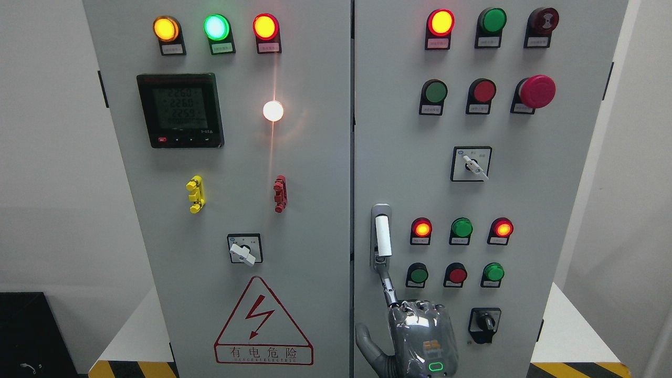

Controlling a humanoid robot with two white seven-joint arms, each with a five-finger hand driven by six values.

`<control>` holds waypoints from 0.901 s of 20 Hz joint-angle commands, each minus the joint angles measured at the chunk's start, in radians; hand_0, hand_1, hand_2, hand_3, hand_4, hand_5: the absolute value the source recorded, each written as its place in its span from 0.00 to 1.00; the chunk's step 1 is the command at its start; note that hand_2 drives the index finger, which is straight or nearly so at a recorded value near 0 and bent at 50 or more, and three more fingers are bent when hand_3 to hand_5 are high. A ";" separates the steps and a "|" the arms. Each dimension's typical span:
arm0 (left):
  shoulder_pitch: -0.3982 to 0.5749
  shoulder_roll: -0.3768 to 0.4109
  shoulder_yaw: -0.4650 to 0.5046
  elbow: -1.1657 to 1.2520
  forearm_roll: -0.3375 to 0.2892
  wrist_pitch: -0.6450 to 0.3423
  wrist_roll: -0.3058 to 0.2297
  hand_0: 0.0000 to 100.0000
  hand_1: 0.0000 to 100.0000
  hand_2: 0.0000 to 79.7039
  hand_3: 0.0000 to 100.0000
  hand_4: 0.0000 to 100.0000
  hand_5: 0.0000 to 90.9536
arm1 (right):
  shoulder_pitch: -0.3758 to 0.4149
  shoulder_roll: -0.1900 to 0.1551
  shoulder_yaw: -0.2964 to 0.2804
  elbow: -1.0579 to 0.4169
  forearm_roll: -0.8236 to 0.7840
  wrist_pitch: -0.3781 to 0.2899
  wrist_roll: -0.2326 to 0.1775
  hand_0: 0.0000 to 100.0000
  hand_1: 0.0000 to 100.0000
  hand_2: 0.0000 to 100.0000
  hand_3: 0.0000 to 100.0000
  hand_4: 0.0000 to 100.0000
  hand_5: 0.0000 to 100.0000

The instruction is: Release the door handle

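Observation:
The door handle [382, 236] is a white lever in a silver mount on the left edge of the right cabinet door [525, 199], standing upright. My right hand [420, 336] rises from the bottom edge just below it, its back toward me. Its index finger [387, 287] stretches up to the lower end of the handle mount, with the tip at or just under it. The thumb [366, 341] sticks out to the left. The other fingers bend away behind the knuckles and hold nothing. The hand does not wrap the lever. No left arm shows.
Lit and unlit round buttons [462, 228] and a black rotary switch [484, 324] crowd the door right of the hand. The left door [220, 199] carries a meter [180, 110], a selector switch [244, 251] and a red warning triangle [262, 325]. Both doors look closed.

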 commanded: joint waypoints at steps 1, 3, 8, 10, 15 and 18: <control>0.018 0.000 0.000 0.000 0.000 0.000 0.000 0.12 0.56 0.00 0.00 0.00 0.00 | 0.001 0.000 0.000 -0.005 0.000 0.000 -0.002 0.40 0.28 0.02 1.00 1.00 1.00; 0.018 0.000 0.000 0.000 0.000 0.000 0.000 0.12 0.56 0.00 0.00 0.00 0.00 | 0.001 0.000 0.002 -0.007 -0.001 0.000 -0.004 0.40 0.28 0.02 1.00 1.00 1.00; 0.018 0.000 0.000 0.000 0.000 0.000 0.000 0.12 0.56 0.00 0.00 0.00 0.00 | 0.001 0.000 0.005 -0.010 -0.001 -0.001 -0.007 0.40 0.27 0.01 1.00 1.00 1.00; 0.018 0.000 0.000 0.000 0.000 0.000 0.000 0.12 0.56 0.00 0.00 0.00 0.00 | 0.001 0.000 0.005 -0.013 -0.002 -0.001 -0.008 0.40 0.27 0.01 1.00 0.99 1.00; 0.018 0.000 0.000 0.000 0.000 0.000 0.000 0.12 0.56 0.00 0.00 0.00 0.00 | -0.001 0.000 0.005 -0.019 -0.003 -0.001 -0.008 0.40 0.27 0.00 1.00 0.98 1.00; 0.018 0.000 0.000 0.000 0.000 0.000 0.000 0.12 0.56 0.00 0.00 0.00 0.00 | -0.001 0.000 0.005 -0.023 -0.003 -0.001 -0.008 0.40 0.27 0.00 1.00 0.98 1.00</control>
